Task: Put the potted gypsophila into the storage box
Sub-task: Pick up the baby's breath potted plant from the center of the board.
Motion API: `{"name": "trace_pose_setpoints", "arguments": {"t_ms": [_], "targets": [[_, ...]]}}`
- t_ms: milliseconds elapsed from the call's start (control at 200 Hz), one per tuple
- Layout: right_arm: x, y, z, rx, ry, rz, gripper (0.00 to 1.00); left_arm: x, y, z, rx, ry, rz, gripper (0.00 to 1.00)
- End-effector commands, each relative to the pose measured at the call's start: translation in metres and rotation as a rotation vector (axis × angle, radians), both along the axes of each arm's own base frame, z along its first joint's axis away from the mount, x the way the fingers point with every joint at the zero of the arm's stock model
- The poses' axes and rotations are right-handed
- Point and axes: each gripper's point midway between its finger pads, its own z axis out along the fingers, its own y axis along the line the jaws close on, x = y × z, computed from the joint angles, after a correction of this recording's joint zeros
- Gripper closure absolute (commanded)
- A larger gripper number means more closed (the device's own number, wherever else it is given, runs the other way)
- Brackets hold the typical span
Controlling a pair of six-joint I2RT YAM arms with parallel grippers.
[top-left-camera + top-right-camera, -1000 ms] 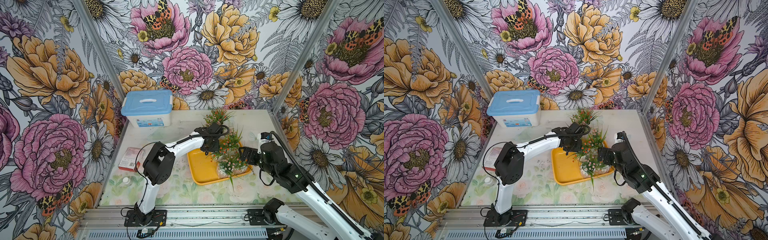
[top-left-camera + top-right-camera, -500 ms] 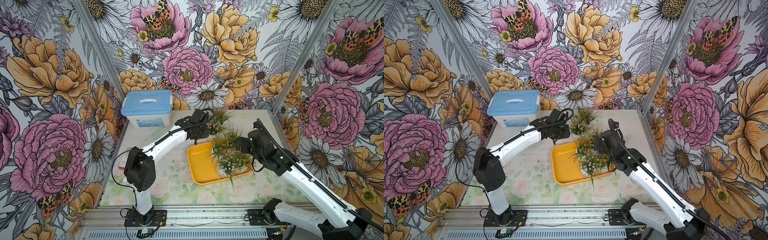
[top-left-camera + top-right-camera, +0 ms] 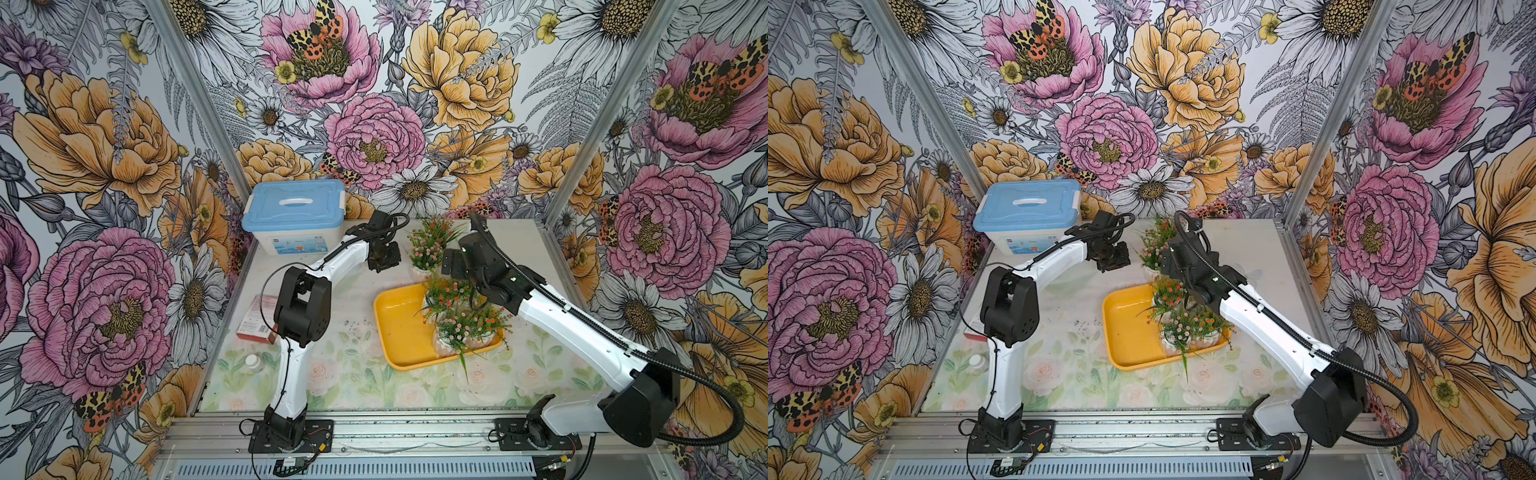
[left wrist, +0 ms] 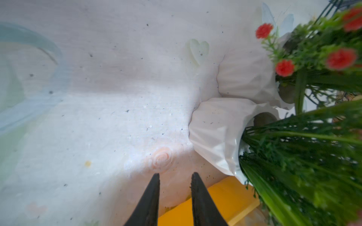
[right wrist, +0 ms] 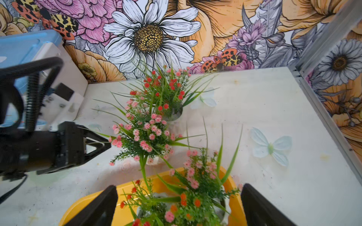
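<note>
The storage box is a yellow tray at mid-table in both top views, also. Potted gypsophila with orange and pink blossoms stand in its right half. Two more pots, a pink one and a red one, stand on the table just behind the tray. My left gripper hovers left of the pink pot, its fingers a narrow gap apart and empty. My right gripper hangs wide open above the tray's back edge, over its plants.
A white bin with a blue lid stands at the back left, close behind my left arm. A red packet and a small white bottle lie at the left edge. The walls enclose the table on three sides.
My left gripper has drawn back from over the tray to the back left, and its fingers have parted a little. My right gripper has risen and shifted toward the back, still wide open.
</note>
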Motion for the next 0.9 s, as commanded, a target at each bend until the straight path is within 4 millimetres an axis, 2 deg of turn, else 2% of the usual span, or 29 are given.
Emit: {"name": "trace_pose_setpoints", "arguments": {"t_ms": [0,240,460,655,895], "targets": [[0.011,0.012,0.016,0.000,-0.047,0.007,0.02,0.009,-0.022,0.022,-0.103,-0.037,-0.096,0.67],[0.020,0.013,0.019,-0.023,-0.061,-0.025,0.02,0.008,-0.042,0.011,-0.181,0.006,-0.170,0.63],[0.023,0.009,0.024,-0.030,-0.078,-0.046,0.02,0.011,-0.046,0.005,-0.166,0.007,-0.170,0.63],[0.018,0.006,0.029,-0.014,-0.089,-0.053,0.02,0.011,-0.047,-0.013,-0.089,0.023,-0.191,0.63],[0.003,-0.008,0.028,0.010,-0.094,-0.084,0.02,0.007,-0.056,-0.014,-0.079,0.015,-0.222,0.62]]}}
